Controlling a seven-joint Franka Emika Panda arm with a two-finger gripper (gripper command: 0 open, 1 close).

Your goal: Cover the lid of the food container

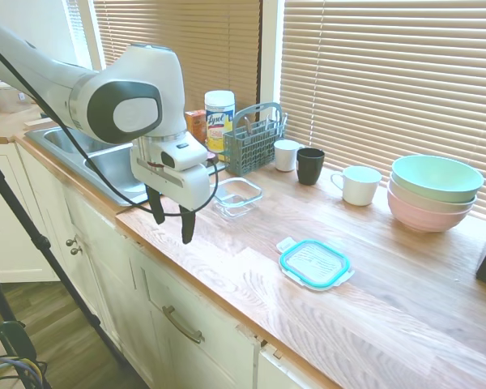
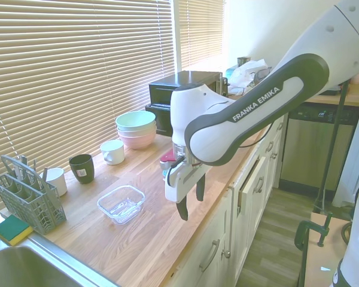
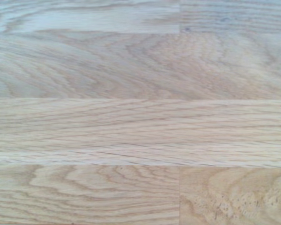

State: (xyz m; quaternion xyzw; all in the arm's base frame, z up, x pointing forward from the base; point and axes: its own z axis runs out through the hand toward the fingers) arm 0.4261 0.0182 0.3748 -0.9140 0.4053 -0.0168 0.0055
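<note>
Am hovering claw (image 1: 171,219) above bare wooden desk (image 1: 373,267), fingers spread, gripping nothing. Flat clear teal-rimmed lid (image 1: 314,264) lying on desk, well apart from shallow clear glass food container (image 1: 237,196). Reading this as opening step: lid pickup not yet begun. Next calling for travel over lid, then descent onto its rim.

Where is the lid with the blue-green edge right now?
In the first exterior view, the lid lies flat on the wooden counter near its front edge, apart from the food container and in front of the white mug.
</note>
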